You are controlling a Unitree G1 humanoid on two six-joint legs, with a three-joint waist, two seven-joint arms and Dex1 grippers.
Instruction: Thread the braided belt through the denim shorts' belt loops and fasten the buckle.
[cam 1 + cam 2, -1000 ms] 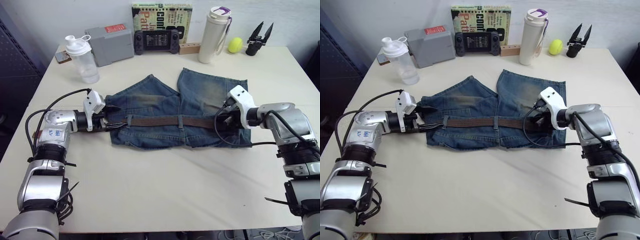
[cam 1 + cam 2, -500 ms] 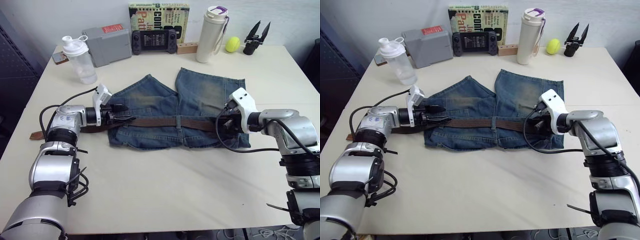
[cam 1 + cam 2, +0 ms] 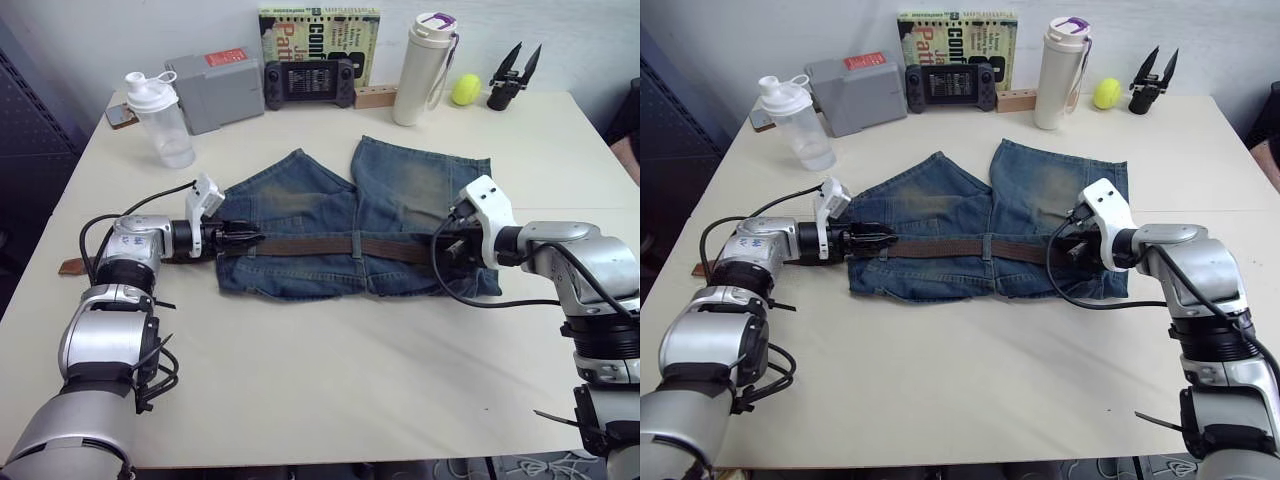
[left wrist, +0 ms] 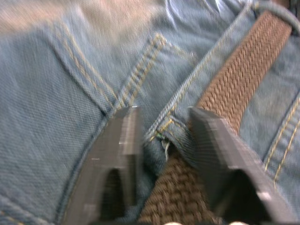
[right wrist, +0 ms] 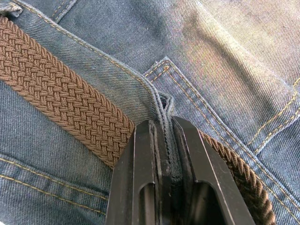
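The denim shorts [image 3: 410, 180] lie flat mid-table, waistband toward me. The braided belt [image 3: 300, 245] runs along the waistband under a middle belt loop [image 3: 355, 243]. Its loose brown end [image 3: 72, 266] trails off the shorts' left side onto the table. My left gripper [image 3: 243, 239] is at the waistband's left end. Its fingers [image 4: 126, 140] are drawn in on a denim fold [image 4: 171, 140] that crosses the belt. My right gripper [image 3: 447, 248] is at the waistband's right part, shut on a belt loop [image 5: 164, 110] that stands over the belt [image 5: 61, 93]. The buckle is hidden.
Along the table's back edge stand a shaker bottle [image 3: 165, 120], a grey box [image 3: 222, 90], a game controller [image 3: 310, 82], a book [image 3: 320, 30], a white flask [image 3: 425, 68], a yellow ball [image 3: 464, 90] and a spare black gripper [image 3: 508, 78]. Bare tabletop [image 3: 340, 380] lies in front of the shorts.
My left gripper has moved right onto the waistband's left end, and its wide-open fingers have drawn in on the denim. My right gripper has kept its grip.
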